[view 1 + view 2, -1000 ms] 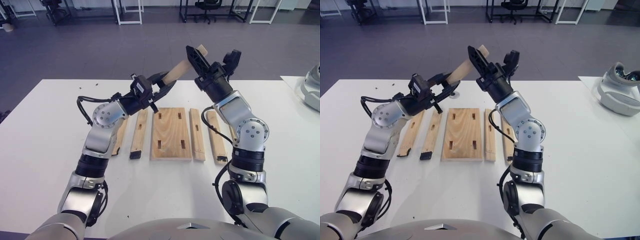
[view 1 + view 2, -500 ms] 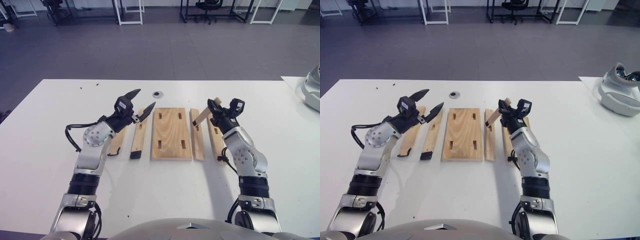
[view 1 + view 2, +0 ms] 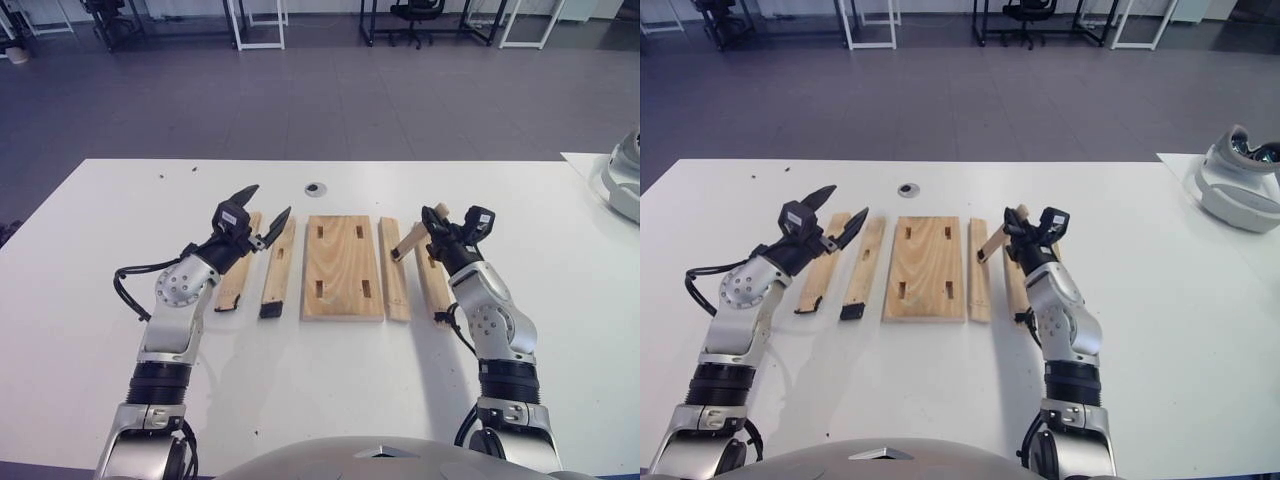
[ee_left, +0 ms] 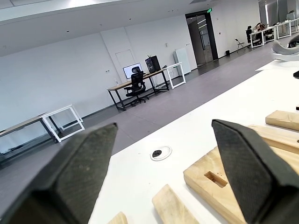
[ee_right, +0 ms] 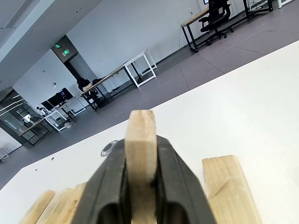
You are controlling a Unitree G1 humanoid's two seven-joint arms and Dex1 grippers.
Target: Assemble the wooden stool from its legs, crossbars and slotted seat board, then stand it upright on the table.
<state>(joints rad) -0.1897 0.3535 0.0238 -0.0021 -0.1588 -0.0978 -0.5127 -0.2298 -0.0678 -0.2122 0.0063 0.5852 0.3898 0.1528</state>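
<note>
Partly, the right pincer (image 3: pixel 433 222) covers its gripped crossbar (image 3: pixel 407 245).

No lettering here is legible

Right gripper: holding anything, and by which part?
Yes. The right gripper holds a short wooden crossbar, jaws clamped near its upper end. Meanwhile the left gripper is open, empty.

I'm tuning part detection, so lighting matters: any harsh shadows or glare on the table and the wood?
Left eye view: only faint, soft shadows on the table; no glare on the seat board, slots plain. Left wrist view: the fingers read dark against a bright room. Right wrist view: the gripped wooden piece is evenly lit.
</note>
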